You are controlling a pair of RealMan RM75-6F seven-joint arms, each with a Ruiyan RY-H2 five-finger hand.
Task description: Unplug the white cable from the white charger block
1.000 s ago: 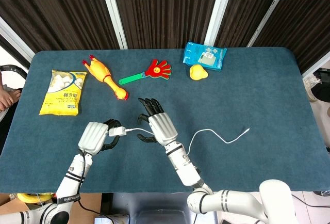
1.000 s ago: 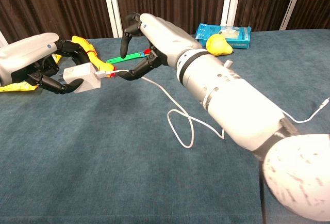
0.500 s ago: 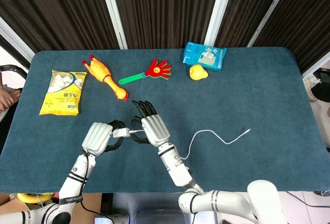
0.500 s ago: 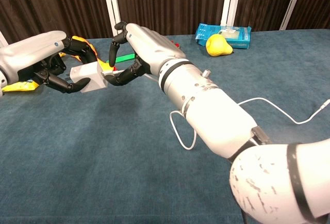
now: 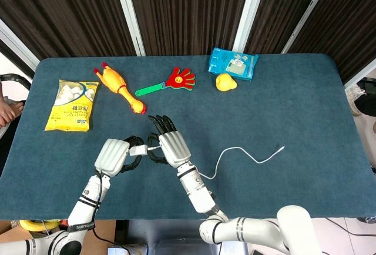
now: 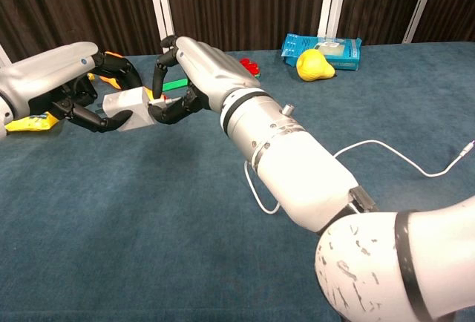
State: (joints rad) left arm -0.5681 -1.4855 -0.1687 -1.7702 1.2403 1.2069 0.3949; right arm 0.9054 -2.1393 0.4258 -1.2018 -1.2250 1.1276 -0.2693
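White charger block [image 6: 128,106] in left hand [image 6: 56,84]; right hand [image 6: 200,66] touching.

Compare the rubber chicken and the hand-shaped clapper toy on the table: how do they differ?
The rubber chicken is mostly yellow with red ends; the clapper toy is a red hand on a green handle. The chicken is long and slender; the clapper is flat. Both lie untouched on the table's far side.

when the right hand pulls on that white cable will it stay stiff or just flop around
Probably floppy: the white cable lies in loose curves on the table, so it should trail and drag rather than hold shape. It looks thin and light, so its free end may whip. The right hand would likely need to grip near the charger block.
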